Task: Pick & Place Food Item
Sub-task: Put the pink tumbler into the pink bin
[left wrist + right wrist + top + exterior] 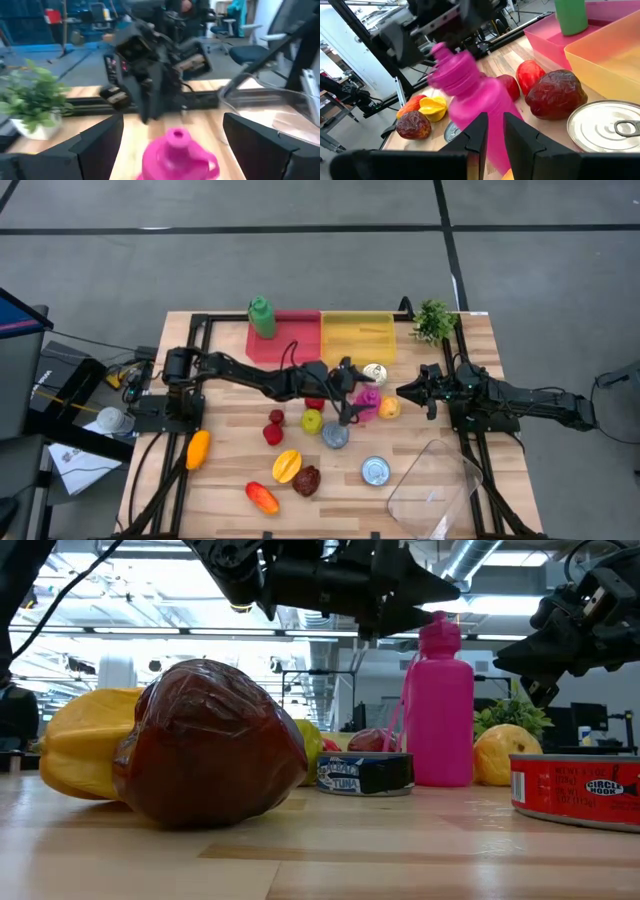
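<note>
- Above the pink bottle (366, 403), the left gripper (352, 392) hangs with its fingers spread wide, one to each side of the cap; the left wrist view shows clear gaps on both sides and no contact.
- The bottle stands upright near the table's middle, on the near side of the yellow bin (357, 338).
- To grasp well, I would judge the gripper should drop straight down, stay centred on the cap, and close on the body below the neck, where the sides look straighter.
- The right gripper (408, 391) waits just beyond the bottle, fingers pressed nearly together and holding nothing.
- Room is tight: a tuna tin (335, 436) and a yellow-green fruit (312, 420) sit just beside the bottle, and an orange fruit (389, 408) lies between it and the right gripper.
- Straight up looks the freest way out; the bins' rims are the edges to clear.
</note>
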